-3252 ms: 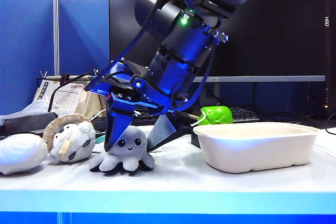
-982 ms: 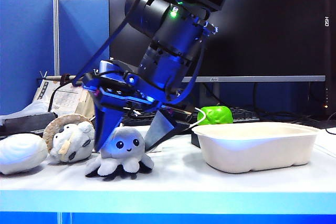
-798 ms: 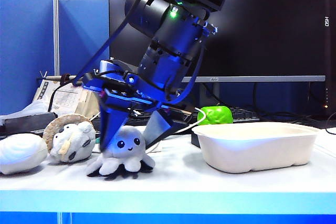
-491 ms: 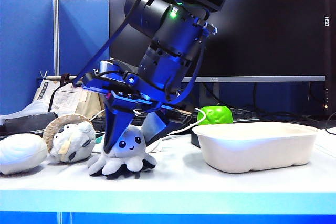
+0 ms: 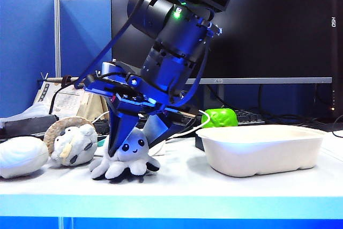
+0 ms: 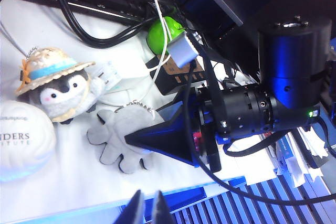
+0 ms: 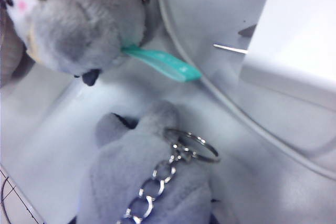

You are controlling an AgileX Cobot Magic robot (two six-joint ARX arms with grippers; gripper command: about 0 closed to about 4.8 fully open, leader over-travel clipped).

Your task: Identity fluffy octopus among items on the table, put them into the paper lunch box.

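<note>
The right gripper (image 5: 131, 139) is clamping the octopus (image 5: 126, 155) left of the box (image 5: 261, 150), head squeezed for lifting. The left gripper (image 6: 147, 211), clenched, is hanging idle above the surface (image 5: 182, 178).

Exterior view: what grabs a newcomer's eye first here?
The big black right arm slanting down from the top, its right gripper with fingers closed around the head of the small grey fluffy octopus at the table's left-centre. Next, the wide, empty off-white paper lunch box sitting to the right. The left gripper hangs apart above the table's front edge, holding nothing.
</note>
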